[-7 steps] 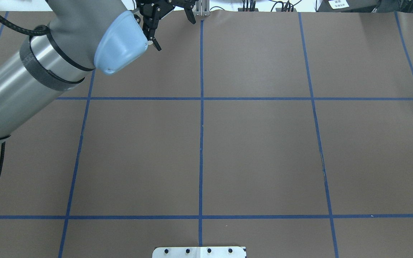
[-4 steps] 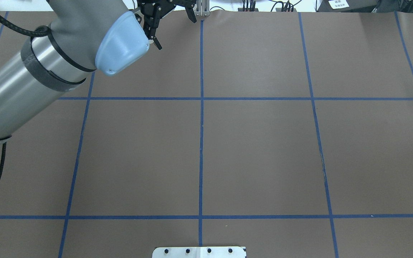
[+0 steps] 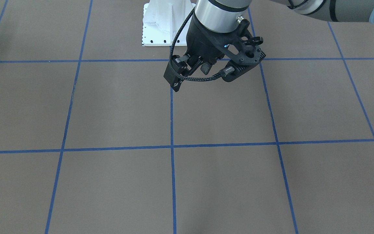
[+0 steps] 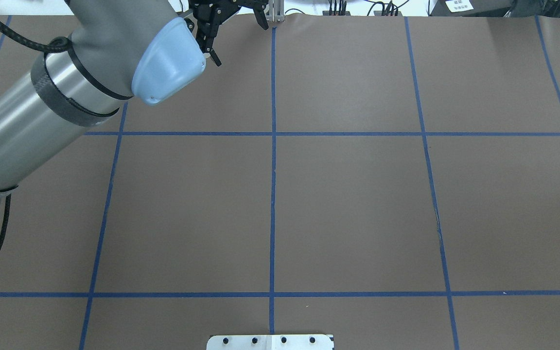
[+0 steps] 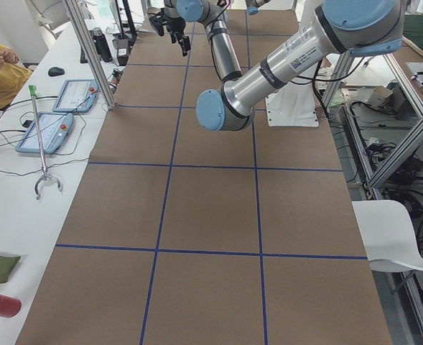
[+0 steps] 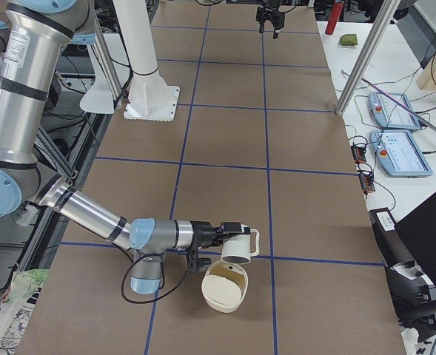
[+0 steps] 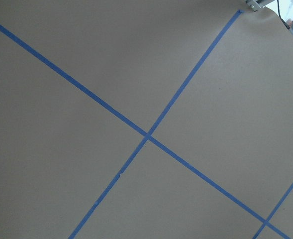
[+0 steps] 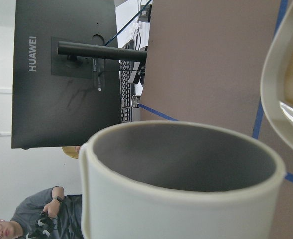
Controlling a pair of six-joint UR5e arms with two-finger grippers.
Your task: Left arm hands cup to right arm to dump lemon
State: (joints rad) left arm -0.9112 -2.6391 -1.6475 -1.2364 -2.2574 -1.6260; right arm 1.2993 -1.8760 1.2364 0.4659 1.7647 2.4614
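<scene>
Cup (image 6: 240,248) hangs at the tip of the right gripper (image 6: 231,234), mouth tipped toward a cream bowl (image 6: 225,290) just beneath; whether that grip is clamped on it, I cannot tell. Far down the table (image 6: 225,133), the left gripper (image 4: 241,44) hovers, fingers (image 4: 208,41) spread wide apart.

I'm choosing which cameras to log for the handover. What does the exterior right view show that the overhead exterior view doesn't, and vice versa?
Only exterior right: the right arm with the cup at its tip, next to a cream bowl. Only overhead: the left gripper near enough to see that it is open and empty. Both: the brown table with its blue tape grid, and the left gripper at the far edge. Neither shows the lemon.
</scene>
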